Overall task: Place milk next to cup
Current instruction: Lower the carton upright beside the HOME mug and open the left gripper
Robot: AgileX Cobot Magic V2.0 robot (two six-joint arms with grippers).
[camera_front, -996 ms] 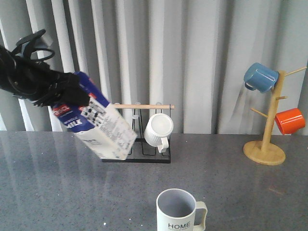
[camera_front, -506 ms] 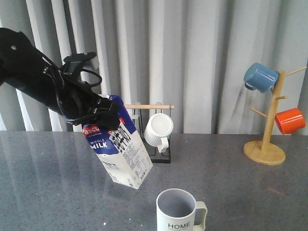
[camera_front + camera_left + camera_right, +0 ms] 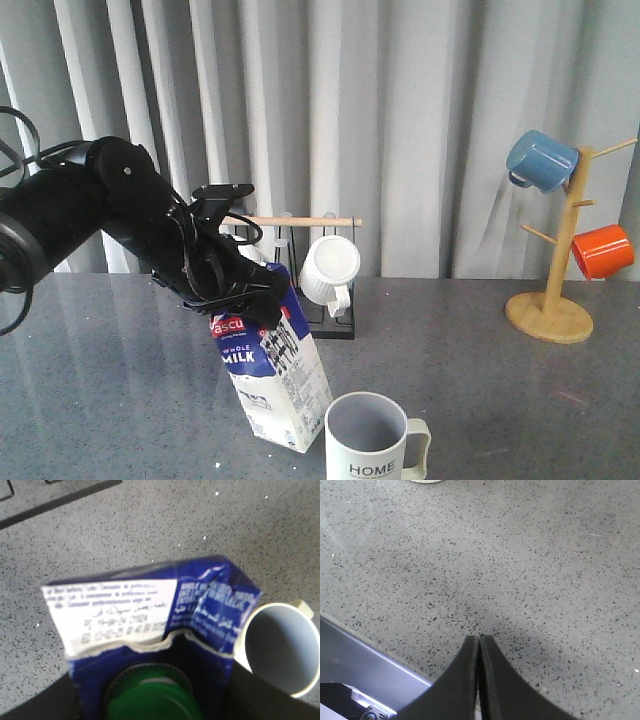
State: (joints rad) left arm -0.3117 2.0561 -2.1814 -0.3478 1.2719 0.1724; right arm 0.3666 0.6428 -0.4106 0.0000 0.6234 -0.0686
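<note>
Milk [image 3: 270, 375] clamped at top in left claw [image 3: 245, 295], tilted, just beside cup [image 3: 370, 440]; right claw [image 3: 479, 645] fingers pressed together above desk [image 3: 520, 555].

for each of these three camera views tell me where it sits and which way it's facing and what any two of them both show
Front view: behind the table, facing forward to the curtain; shows the left arm, its left gripper holding the tilted milk beside the cup.
Left wrist view: on the left arm, looking down the milk at the table; finger edges show.
Right wrist view: on the right arm, looking down at bare tabletop; the right gripper is shut.
Shared: front and left wrist views both show milk and cup.
</note>
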